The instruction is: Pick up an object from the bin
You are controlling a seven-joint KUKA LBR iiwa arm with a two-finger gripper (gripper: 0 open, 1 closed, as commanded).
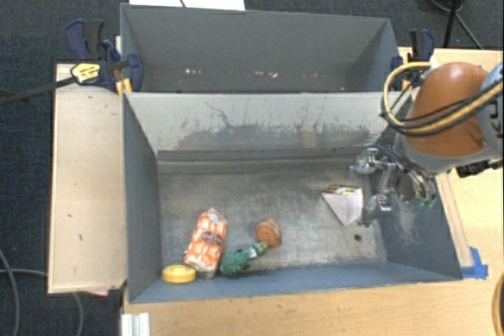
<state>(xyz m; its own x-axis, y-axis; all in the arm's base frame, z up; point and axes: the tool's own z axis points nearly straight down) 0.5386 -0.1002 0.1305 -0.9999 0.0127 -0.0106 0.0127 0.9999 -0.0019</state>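
- Yellow round lid (pixel 179 273) lies flat in the near-left corner of the grey metal bin (pixel 260 126), close against the near wall.
- Just beside the lid, on its right, lies an orange-and-white patterned packet (pixel 206 240). Its length runs away from the near wall, and its lower end touches or almost touches the lid.
- Right of the packet, a small green thing (pixel 239 260) lies along the near wall. It is too small to tell what kind of object it is.
- A small rounded orange thing (pixel 268 232) sits at the green thing's far right end, touching it or nearly so.
- These four pieces make a loose cluster at the near-left of the bin floor, well apart from the tool.
- Bare, scuffed floor separates the cluster from the right side of the bin.
- On the right part of the floor, a white folded wedge (pixel 342 205) lies alone, with a brownish strip along its upper edge and its point toward the near wall.
- The tool (pixel 375 208) is low inside the bin near the right wall, just beside the wedge's right edge and close enough that it may be touching.
- Whether the tool is open or closed cannot be told, nor whether it has hold of the wedge.
- Above the tool, the arm's orange cover (pixel 445 118) and looped cables (pixel 398 90) hang over the bin's right rim.
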